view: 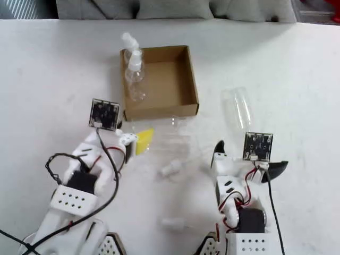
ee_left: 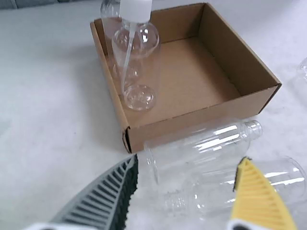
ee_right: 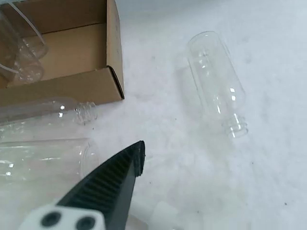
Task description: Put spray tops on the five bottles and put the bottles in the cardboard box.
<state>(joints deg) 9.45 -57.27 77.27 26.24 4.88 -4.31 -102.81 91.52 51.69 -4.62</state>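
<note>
High view: the cardboard box (view: 170,79) holds two capped bottles (view: 135,71) against one side wall, so two of five look finished. Three bottles lie uncapped on the surface (view: 297,79). A pair of bare bottles (view: 178,135) is just outside the box's near wall, and a lone bottle (view: 237,109) lies off to the side. Two loose spray tops (view: 171,170) lie between the arms. The left claw (view: 134,131) is beside the pair. The right claw (view: 249,156) is spread wide, gripping nothing.

Left wrist view: the grey and yellow jaws stand apart, straddling the pair — nothing pinched yet.

Right wrist view: one black jaw hangs above the surface, apart from the lone bottle, whose neck is open. My read — capping has to come first for all three, then boxing.
</note>
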